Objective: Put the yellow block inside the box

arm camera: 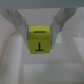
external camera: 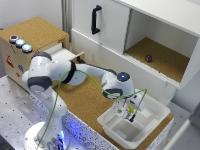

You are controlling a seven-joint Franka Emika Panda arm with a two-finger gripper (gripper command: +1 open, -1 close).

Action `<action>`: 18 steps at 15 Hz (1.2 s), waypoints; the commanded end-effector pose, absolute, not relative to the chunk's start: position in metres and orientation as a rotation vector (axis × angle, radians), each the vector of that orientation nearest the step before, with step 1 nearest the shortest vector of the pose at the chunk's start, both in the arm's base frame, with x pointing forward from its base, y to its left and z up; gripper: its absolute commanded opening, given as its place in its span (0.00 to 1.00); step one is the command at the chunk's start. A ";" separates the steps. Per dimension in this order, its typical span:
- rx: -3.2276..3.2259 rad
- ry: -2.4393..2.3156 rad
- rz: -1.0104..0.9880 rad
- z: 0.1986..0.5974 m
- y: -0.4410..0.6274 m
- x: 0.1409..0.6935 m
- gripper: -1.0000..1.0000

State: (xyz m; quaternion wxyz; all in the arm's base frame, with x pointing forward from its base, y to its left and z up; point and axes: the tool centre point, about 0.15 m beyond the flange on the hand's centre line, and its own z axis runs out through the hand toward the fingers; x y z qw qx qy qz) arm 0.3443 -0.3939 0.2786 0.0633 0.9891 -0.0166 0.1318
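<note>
The yellow block (arm camera: 41,42) is a small bright cube with a dark T-shaped mark on its near face. My gripper (arm camera: 41,36) is shut on it, one finger on each side. In the exterior view the gripper (external camera: 129,113) hangs over the inside of the box (external camera: 150,124), a white low-walled tub at the cork table's front corner, and the yellow block (external camera: 131,109) shows as a small yellow spot between the fingers. Beneath the block, the wrist view shows the white floor of the box (arm camera: 15,67). The block does not touch that floor.
A cork-topped brown box (external camera: 35,35) with round buttons stands at the exterior view's left. Behind the arm is a white cabinet with a black door handle (external camera: 96,19) and an open compartment holding a small dark ball (external camera: 148,58). A drawer front (external camera: 65,52) projects near the arm.
</note>
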 end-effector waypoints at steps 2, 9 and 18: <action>3.031 -0.072 0.426 0.225 -0.401 0.368 0.00; 2.992 -0.084 0.505 0.264 -0.392 0.358 1.00; 3.010 0.025 0.754 0.347 -0.349 0.326 1.00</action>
